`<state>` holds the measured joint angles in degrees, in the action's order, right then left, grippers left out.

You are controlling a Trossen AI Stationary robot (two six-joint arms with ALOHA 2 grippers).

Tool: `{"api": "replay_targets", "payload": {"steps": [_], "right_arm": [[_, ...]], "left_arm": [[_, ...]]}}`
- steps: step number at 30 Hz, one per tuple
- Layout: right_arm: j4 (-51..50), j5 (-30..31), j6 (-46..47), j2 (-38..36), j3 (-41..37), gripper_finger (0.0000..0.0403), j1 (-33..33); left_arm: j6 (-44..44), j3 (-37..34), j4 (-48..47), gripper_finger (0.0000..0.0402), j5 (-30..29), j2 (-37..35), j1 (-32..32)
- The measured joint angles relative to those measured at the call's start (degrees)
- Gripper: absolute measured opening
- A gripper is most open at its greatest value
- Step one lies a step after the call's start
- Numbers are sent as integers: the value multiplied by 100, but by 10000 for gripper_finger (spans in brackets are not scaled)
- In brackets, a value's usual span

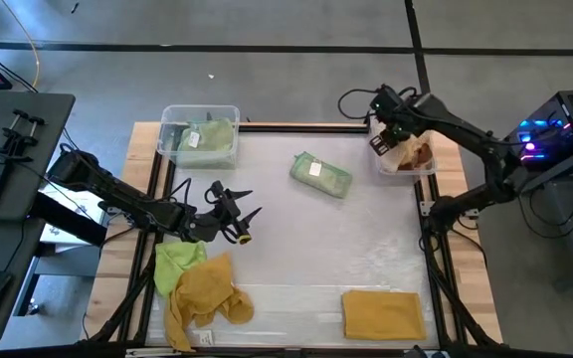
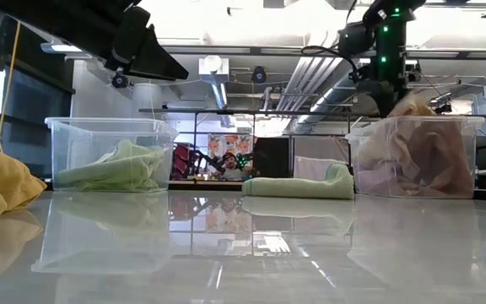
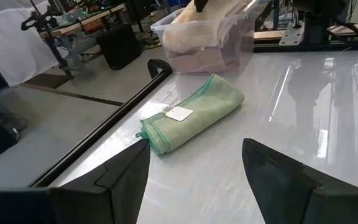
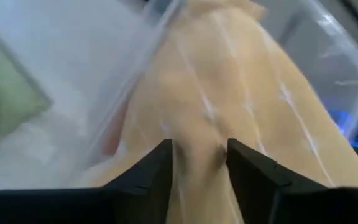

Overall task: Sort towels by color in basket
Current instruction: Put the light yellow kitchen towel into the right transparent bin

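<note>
The tabletop carries two clear bins at its far edge, and the sorting looks roughly half done. The left bin already holds pale green towels. The right bin holds pink-brown cloth, and a tan towel is draped over its rim and into it.

Four towels are still loose. A folded mustard towel lies flat at the near right. A crumpled mustard towel sits at the near left, touching a lime towel bunched just beside it. A folded green towel with a white tag rests mid-table between the bins.

The right gripper is over the right bin, its fingers opening to let go of the tan towel, so this drop is judged not yet finished. The left gripper hangs above the tabletop near the lime towel, fingers spread and holding nothing, facing the folded green towel.

Left to do, by this reckoning: finish releasing the tan towel, move both green-toned towels, and place the two mustard ones, for which no bin is visible.
</note>
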<state>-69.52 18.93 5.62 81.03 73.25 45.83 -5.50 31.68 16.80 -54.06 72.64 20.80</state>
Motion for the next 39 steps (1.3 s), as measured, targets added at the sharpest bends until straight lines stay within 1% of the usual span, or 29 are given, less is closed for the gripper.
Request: {"api": "replay_targets", "payload": {"steps": [3,4,6,8,10,12,16,21,24,27,31,37,39], "right_arm": [[131,-760,-210,-91,-4,168,39],[211,-896,-246,-167,-4,171,7],[353,-915,-265,-370,-4,173,-94],[390,-641,-144,-616,-4,172,-189],[292,-95,136,-861,-4,169,-252],[-15,495,608,-1027,-2,164,-205],[-595,1285,1345,-1099,-2,149,17],[-637,1711,1610,-789,-9,125,63],[-762,2034,1710,-539,-149,114,60],[-598,1918,1610,-300,-488,105,58],[-35,1654,1301,-58,-1007,97,69],[712,955,839,157,-1583,96,255],[790,881,695,156,-1686,96,347]], "left_arm": [[-28,0,0,241,-1,0,0],[-28,0,0,241,-2,0,0],[-28,0,1,241,-1,0,0],[-28,0,2,241,-2,0,0],[-28,0,2,241,-2,0,0],[-29,0,5,241,-2,0,0],[-24,0,59,241,-2,0,-18],[112,2,182,241,-2,-2,-74],[116,2,247,241,2,-2,-116],[115,2,245,241,114,-2,-151],[112,2,245,241,166,-2,-168],[112,2,251,241,168,-2,-166],[112,2,256,241,166,-2,-166]]}}
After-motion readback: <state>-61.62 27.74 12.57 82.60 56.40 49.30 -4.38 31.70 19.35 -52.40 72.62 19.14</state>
